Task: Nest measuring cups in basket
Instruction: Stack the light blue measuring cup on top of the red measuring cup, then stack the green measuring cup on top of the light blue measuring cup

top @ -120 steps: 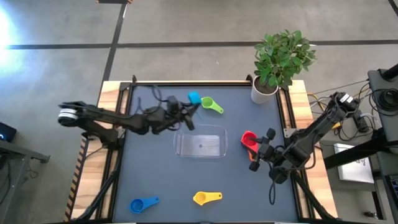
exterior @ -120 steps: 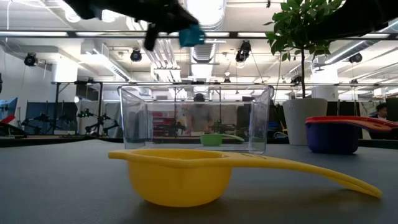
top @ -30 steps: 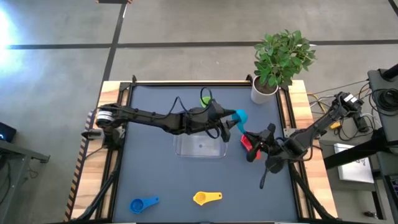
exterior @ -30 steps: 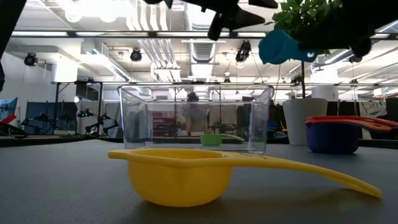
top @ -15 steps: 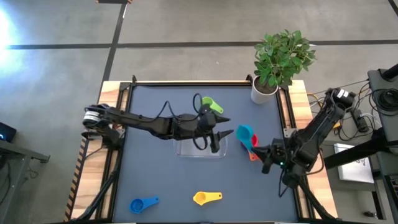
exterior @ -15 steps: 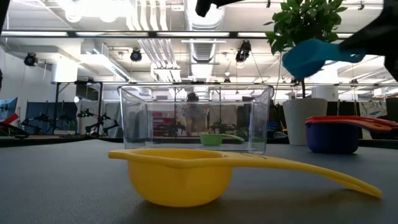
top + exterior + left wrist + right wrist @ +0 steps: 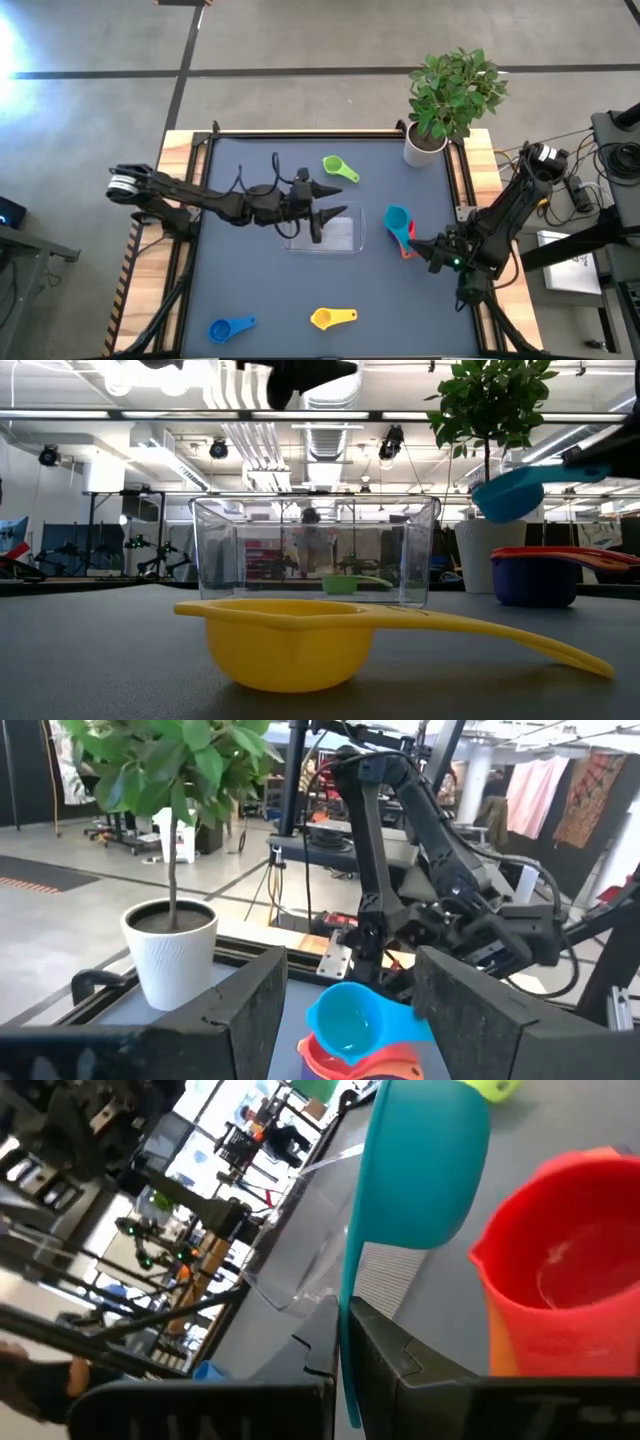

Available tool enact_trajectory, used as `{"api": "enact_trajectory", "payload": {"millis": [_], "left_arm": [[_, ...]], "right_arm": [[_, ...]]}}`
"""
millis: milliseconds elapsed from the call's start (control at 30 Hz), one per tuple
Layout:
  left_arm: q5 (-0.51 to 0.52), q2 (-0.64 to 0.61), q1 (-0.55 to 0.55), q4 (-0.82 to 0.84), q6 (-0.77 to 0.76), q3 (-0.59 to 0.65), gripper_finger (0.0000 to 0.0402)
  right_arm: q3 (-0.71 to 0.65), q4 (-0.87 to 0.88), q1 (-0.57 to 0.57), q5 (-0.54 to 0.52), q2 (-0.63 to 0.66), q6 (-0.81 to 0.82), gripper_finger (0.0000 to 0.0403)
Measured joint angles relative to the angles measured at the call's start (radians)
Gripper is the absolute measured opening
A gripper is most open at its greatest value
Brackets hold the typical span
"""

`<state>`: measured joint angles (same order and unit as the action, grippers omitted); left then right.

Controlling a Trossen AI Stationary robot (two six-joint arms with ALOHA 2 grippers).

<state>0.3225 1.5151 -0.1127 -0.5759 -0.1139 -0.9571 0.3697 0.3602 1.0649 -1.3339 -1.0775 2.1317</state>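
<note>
Right gripper (image 7: 428, 245): fingers clamped on handle of light blue cup (image 7: 397, 218), held above red cup (image 7: 404, 235). Left gripper (image 7: 325, 222): fingers spread, empty, above basket (image 7: 345, 236).

overhead, table-level, two wrist views

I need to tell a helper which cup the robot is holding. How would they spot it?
Start at the potted plant at the table's far right corner. Toward the near edge from it, the right gripper holds the light blue cup by its handle above a red cup, the only cup lifted.
</note>
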Motion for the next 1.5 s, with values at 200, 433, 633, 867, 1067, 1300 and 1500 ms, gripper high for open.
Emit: {"api": "enact_trajectory", "payload": {"millis": [200,433,633,867,1067,1300,1500], "left_arm": [[0.000,-0.028,0.000,-0.004,-0.004,0.040,0.0205],[0.000,-0.030,0.001,0.001,-0.001,0.040,0.0205],[0.000,-0.030,0.002,0.000,0.000,0.040,0.0205],[0.000,-0.030,0.002,0.000,0.000,0.040,0.0205],[0.000,-0.030,0.002,0.000,-0.003,0.040,0.0205],[0.000,-0.030,0.002,0.000,-0.007,0.040,0.0205],[0.051,-0.030,0.008,0.038,0.000,0.039,0.0205]], "right_arm": [[-0.039,0.001,0.000,0.033,-0.031,0.133,0.0008],[-0.040,0.001,0.000,0.052,-0.038,0.151,0.0008],[-0.034,0.001,0.000,0.065,-0.037,0.074,0.0023],[-0.034,0.002,0.000,0.112,-0.037,0.027,0.0087],[-0.034,0.018,0.000,0.189,-0.032,-0.010,0.0136],[-0.013,0.096,0.000,0.298,-0.015,-0.036,0.0162],[0.137,0.384,-0.001,0.320,0.006,-0.103,0.0164]]}}
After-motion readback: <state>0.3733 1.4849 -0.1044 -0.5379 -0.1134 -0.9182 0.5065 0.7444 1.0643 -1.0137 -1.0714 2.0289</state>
